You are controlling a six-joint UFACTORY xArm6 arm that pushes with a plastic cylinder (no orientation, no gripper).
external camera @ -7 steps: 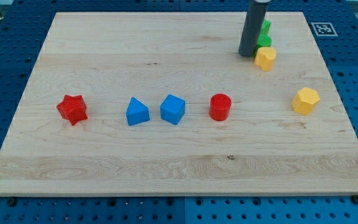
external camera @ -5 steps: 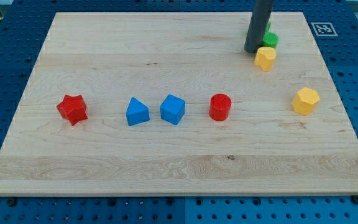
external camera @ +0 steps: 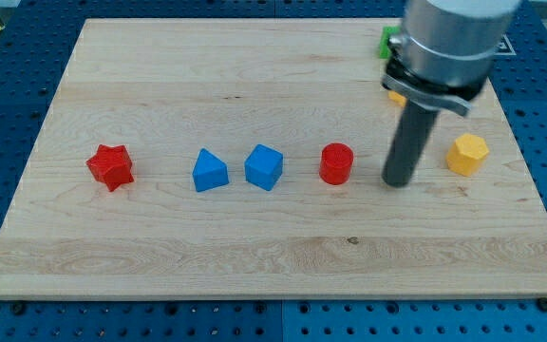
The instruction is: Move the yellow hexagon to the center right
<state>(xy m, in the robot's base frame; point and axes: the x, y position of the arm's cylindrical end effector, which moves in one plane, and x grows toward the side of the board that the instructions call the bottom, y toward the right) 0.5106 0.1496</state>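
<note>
Our tip (external camera: pixel 399 182) rests on the board (external camera: pixel 207 76) in the only view we have, between the red cylinder (external camera: pixel 336 163) to the view's left and the yellow hexagon (external camera: pixel 467 153) to the view's right. It touches neither; it stands nearer the cylinder than the hexagon. Being a bare rod, it grasps nothing and presses on no block at this moment.

We find the hexagon at the view's right, about halfway down the board and a little in from the right edge. We judge that it already lies in or very near the centre right, so the step in hand looks like the closing approach or a small final correction. If a nudge is wanted, we should come up against its left face and push gently toward the view's right, stopping short of the edge.

Behind the arm, near the view's top, a green block (external camera: pixel 387 39) peeks out, and a sliver of another yellow block (external camera: pixel 394 96) shows beside the rod's mount. Farther left sit a blue cube (external camera: pixel 264 167), a blue wedge (external camera: pixel 209 171) and a red star (external camera: pixel 110 167), all well apart from our work.
</note>
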